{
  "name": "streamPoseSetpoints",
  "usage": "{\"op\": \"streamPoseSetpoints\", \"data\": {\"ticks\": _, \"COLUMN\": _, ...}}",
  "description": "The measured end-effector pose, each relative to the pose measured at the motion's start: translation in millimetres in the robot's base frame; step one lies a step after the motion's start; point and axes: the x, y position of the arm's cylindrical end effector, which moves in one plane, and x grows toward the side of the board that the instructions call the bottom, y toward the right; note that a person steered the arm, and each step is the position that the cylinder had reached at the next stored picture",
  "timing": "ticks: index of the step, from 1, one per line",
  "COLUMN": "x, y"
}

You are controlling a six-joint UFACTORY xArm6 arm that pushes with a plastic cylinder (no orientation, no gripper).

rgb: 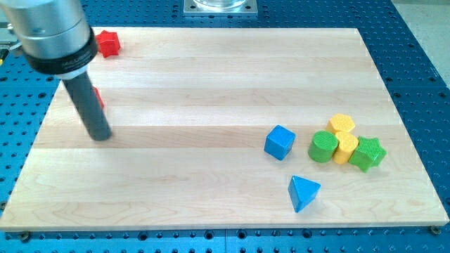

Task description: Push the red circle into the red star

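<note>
- Nearest camera: blue triangle (304,192), blue cube (280,142) above it; green circle (323,147), two yellow blocks (344,137), green star (368,154) clustered at view's right.
- Red star (107,43) at top left; red circle (100,98) mostly hidden behind rod, touching it.
- my tip (100,135) sits just below the circle.
- No jaws on this rig.
- Risk: off-centre push rolls circle past star or off board (211,84).
- No readable writing.
</note>
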Motion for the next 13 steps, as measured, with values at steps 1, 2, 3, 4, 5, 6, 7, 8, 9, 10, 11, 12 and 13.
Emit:
{"op": "streamPoseSetpoints", "data": {"ticks": 1, "x": -42, "y": -21}}
{"op": "streamPoseSetpoints", "data": {"ticks": 2, "x": -104, "y": -20}}
{"op": "streamPoseSetpoints", "data": {"ticks": 3, "x": -121, "y": -15}}
{"op": "streamPoseSetpoints", "data": {"ticks": 4, "x": -123, "y": 2}}
{"op": "streamPoseSetpoints", "data": {"ticks": 5, "x": -146, "y": -7}}
{"op": "streamPoseSetpoints", "data": {"ticks": 6, "x": -150, "y": -9}}
{"op": "streamPoseSetpoints", "data": {"ticks": 7, "x": -161, "y": -9}}
{"op": "streamPoseSetpoints", "data": {"ticks": 8, "x": -175, "y": -9}}
{"op": "streamPoseSetpoints", "data": {"ticks": 9, "x": -171, "y": -6}}
{"op": "streamPoseSetpoints", "data": {"ticks": 10, "x": -155, "y": 10}}
{"op": "streamPoseSetpoints", "data": {"ticks": 11, "x": -154, "y": 11}}
{"op": "streamPoseSetpoints", "data": {"ticks": 12, "x": -155, "y": 10}}
{"op": "streamPoseSetpoints", "data": {"ticks": 13, "x": -165, "y": 10}}
